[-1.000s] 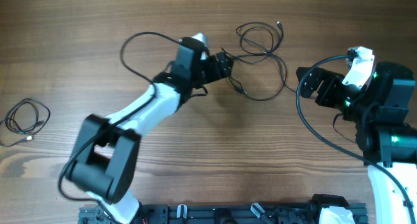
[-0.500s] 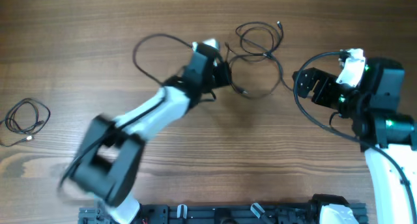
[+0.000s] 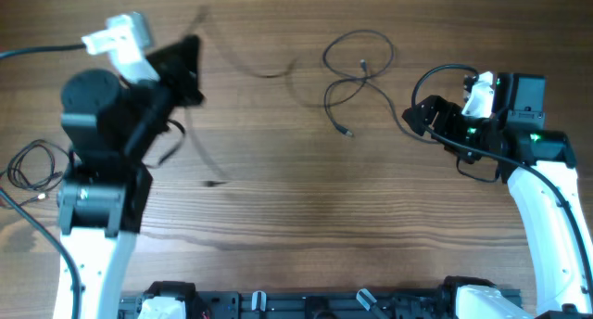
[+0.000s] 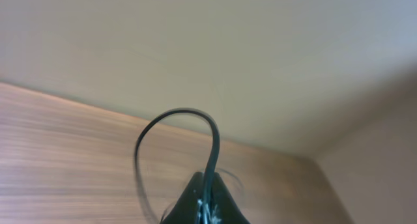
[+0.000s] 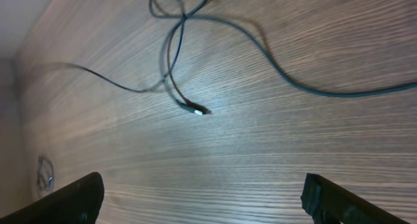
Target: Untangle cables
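We see the left gripper [image 4: 203, 201] raised over the far-left of the table [image 3: 278, 217], fingers pressed together on one cable [image 4: 184, 111], which arches up out of the pinch as a loop. Overhead it's motion-blurred: one stretch trails right along the far side, another drops toward the near side. The second cable [image 3: 359, 77] lies loose centre-right, loops on the far side, long axis far-to-near, its plug end [image 5: 199, 109] pointing near. The third cable [image 3: 37, 166] sits coiled at the left edge, and the right gripper [image 3: 417, 118] hovers just right of the loose one, fingers [image 5: 75, 196] spread, touching nothing.
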### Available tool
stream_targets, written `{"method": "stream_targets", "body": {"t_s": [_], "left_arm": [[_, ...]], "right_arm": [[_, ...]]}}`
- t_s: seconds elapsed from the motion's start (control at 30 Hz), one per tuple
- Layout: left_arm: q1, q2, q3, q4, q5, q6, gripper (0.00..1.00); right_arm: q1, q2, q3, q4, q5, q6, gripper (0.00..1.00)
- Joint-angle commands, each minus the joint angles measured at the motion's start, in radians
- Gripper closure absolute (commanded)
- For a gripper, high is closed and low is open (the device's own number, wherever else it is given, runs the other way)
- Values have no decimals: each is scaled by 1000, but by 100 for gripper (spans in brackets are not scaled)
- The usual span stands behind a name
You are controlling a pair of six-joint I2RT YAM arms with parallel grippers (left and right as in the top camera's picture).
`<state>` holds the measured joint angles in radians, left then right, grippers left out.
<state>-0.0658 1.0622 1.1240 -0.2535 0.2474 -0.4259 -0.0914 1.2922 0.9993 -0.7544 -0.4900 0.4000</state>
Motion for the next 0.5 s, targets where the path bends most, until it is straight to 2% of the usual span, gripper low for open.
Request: {"method": "stream_targets", "body": {"t_s": [0.0,0.1,0.27,0.33,0.47], "left_arm": [[145,56,-9,114,-56,30,96],[236,92,-9,269,-64,30,96],[312,199,-9,517,-84,30,96],[347,261,-9,627,-160,30,96],[432,375,20,700,-309,31,96]], "right_arm": [[38,11,14,1,-31,4,0],[69,11,14,4,-24,-8,0],[137,11,14,39,-19,-7,0],[176,11,13,37,24,-7,0],[227,12,13,37,108,-3,0]]}}
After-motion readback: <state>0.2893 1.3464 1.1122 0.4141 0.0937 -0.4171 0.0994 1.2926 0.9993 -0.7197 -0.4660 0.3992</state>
